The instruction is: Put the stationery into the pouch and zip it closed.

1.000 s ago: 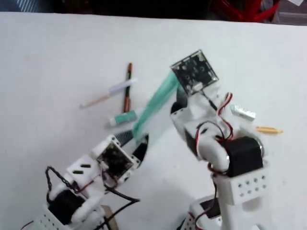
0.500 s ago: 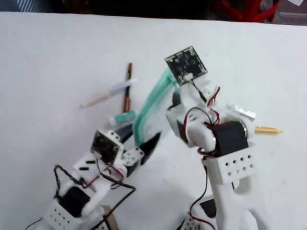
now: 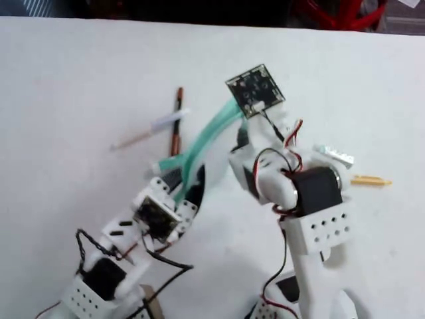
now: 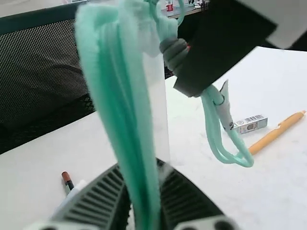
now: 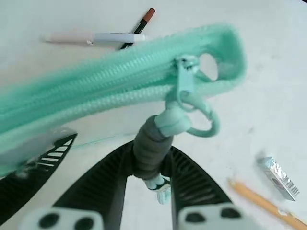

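— Where is the pouch (image 3: 211, 136)?
— Mid-desk, held between the two arms. It is a clear pouch with a mint-green zipper band, running from near-left to far-right.
— And the left pincer (image 4: 141, 182)?
— Clenched on the pouch's near end. The zipper band stands up from between its ribbed fingers.
— The right pincer (image 5: 151, 149)?
— Clamped on the grey zipper pull (image 5: 152, 141) at the far end. A mint cord loop (image 4: 225, 146) hangs from the slider. I cannot tell whether the zip is open.
— The stationery?
— All lying on the white desk (image 3: 73, 73). Left of the pouch, a brown pencil (image 3: 176, 119) is crossed by a white pen (image 3: 149, 131), with a teal-and-white tube (image 3: 169, 163) just nearer. Right of the right arm lies a small box (image 3: 335, 156), with an orange pen (image 3: 372, 180) just beside it.
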`<state>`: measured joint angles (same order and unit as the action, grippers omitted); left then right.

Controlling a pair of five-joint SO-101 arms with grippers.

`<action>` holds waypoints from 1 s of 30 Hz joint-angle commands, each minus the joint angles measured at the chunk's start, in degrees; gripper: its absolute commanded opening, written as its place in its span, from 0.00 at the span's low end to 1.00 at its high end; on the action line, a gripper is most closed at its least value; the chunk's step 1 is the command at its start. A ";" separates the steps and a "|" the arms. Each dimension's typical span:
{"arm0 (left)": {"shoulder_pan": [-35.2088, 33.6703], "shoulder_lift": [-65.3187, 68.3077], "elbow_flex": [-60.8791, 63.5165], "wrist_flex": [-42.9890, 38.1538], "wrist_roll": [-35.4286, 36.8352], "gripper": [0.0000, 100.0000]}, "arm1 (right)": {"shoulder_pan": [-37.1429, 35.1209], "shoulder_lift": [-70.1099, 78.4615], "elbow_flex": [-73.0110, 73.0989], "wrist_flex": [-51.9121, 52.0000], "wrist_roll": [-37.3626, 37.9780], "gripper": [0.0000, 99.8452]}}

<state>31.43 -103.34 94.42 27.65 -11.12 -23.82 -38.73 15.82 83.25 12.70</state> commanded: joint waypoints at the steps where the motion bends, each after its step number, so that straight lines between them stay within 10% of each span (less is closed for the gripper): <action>1: -0.13 -0.40 -0.62 -1.32 -1.14 0.02 | -5.49 -0.57 -0.88 0.84 4.22 0.02; 15: -0.13 -0.40 -0.70 -0.09 -1.41 0.02 | -19.91 -8.13 -5.36 11.03 15.21 0.02; 30: 0.40 -0.40 -10.99 13.89 1.76 0.02 | 0.22 -8.57 -17.58 14.99 14.77 0.26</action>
<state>31.25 -103.34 87.91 40.04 -11.12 -24.79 -46.64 4.22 97.85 27.38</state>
